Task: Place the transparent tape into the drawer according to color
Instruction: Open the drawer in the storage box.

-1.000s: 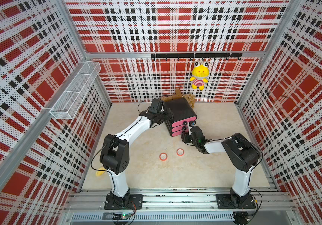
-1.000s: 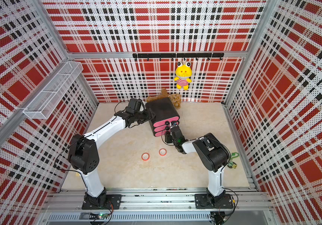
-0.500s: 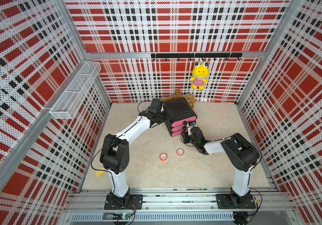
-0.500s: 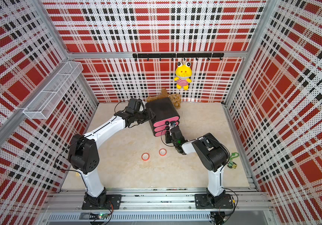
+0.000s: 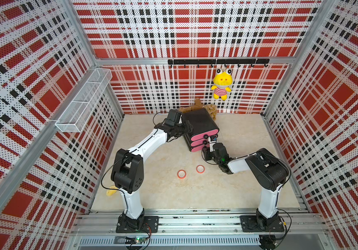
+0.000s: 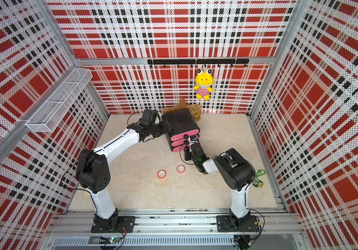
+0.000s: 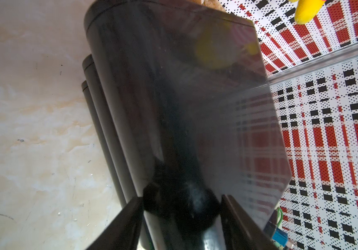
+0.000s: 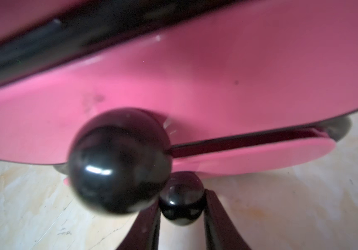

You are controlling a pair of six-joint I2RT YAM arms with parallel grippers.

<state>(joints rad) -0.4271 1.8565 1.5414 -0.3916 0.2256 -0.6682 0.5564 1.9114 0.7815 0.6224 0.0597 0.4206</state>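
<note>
Red-orange tape: we see one tape ring [image 5: 181,174] and a second tape ring [image 5: 200,169] lying flat on the pale floor [image 5: 173,194], side by side and not touching.
Tape against right gripper: both rings lie near the right gripper [image 5: 205,149], on its side toward the arm bases and clear of its fingers. The second ring is the nearer one.
Cabinet: we see the black cabinet [image 5: 199,124] standing toward the back of the floor, its three pink fronts turned to the right gripper.
Right gripper: we find it closed on the bottom knob [image 8: 181,201], with a finger pressed against each side. The middle knob [image 8: 119,160] sits just above, outside the fingers.
Left gripper: the left gripper [image 7: 180,216] is at the cabinet's rear, its jaws part open and clamped around the top tier's corner.
</note>
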